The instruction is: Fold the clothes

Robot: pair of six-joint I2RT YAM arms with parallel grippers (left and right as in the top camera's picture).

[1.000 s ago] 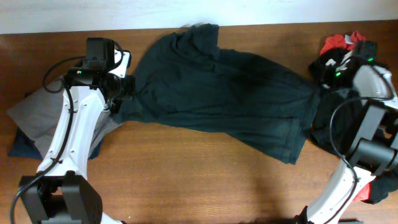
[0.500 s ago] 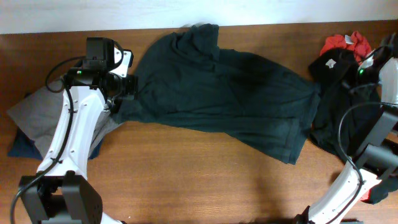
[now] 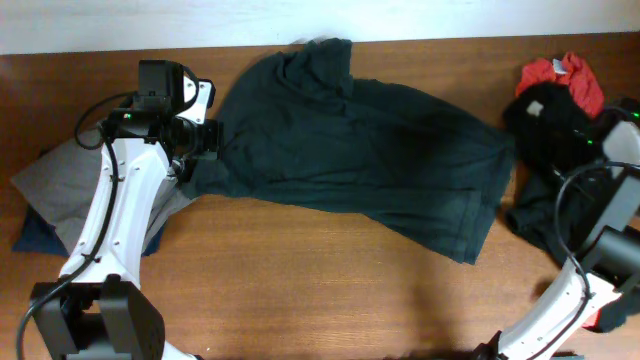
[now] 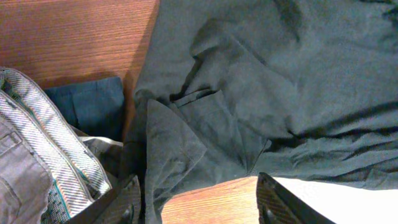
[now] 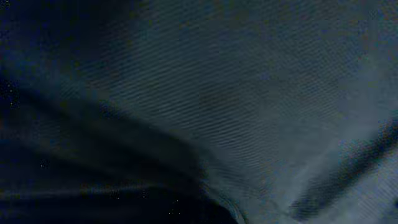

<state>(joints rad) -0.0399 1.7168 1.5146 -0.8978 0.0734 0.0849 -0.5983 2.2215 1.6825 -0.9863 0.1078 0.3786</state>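
Centrally on the bench (image 3: pixel 320 290): dark green-black T-shirt (image 3: pixel 370 150), spread wide and rumpled, left edge bunched. Right at that bunched edge, left jaws parted, poised above a folded flap of the shirt and a strip of bare wood, gripping nothing. Left arm (image 3: pixel 110 210) reaching up from the near edge, crossing over the grey garment (image 3: pixel 55 180) beside the navy garment (image 3: pixel 30 235). Right jaws clenched, pressed close against dark cloth at the black garment (image 3: pixel 550 110) below the red garment (image 3: pixel 560 72); impossible to tell whether pinching any. Right arm (image 3: pixel 615 255) bent at the far right edge. Since a second ago: right arm drawn off the shirt's right hem toward that pile, more black and red cloth uncovered; left arm unmoved.
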